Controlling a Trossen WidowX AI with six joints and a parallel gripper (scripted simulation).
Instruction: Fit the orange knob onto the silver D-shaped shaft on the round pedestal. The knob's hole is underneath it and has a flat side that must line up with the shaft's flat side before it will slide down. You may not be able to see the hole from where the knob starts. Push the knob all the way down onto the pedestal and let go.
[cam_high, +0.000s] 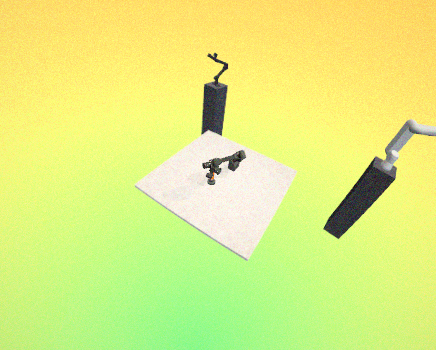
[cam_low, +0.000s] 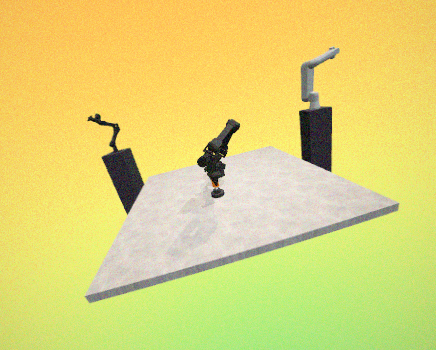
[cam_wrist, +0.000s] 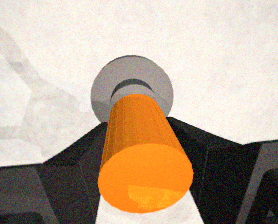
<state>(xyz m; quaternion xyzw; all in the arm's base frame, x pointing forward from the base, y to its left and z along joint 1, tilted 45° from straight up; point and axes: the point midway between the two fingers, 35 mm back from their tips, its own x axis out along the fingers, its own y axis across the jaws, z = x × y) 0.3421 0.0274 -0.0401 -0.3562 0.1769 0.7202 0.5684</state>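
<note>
Under it all, a big pale table top (cam_high: 240, 210) (cam_low: 280, 210) (cam_wrist: 225, 60). Standing on that, one dark arm (cam_high: 226, 160) (cam_low: 225, 135), bent over and reaching down. At its low end, the gripper (cam_high: 212, 176) (cam_low: 215, 181) (cam_wrist: 137, 125), pinching tight on the orange knob. Just below, a round dark pedestal (cam_high: 211, 183) (cam_low: 217, 193) (cam_wrist: 131, 67), flat on the table. Right between the fingers, the orange knob (cam_high: 212, 176) (cam_wrist: 145, 175), with its long way running down toward the pedestal. Under the knob, a small pale bit (cam_low: 216, 188), likely the shaft. Too hidden to tell: the hole, both flat sides, and any fit yet. Next, probably turn the knob a little, match the flats, then push straight down. Pushed too soon, might jam or slip.
</note>
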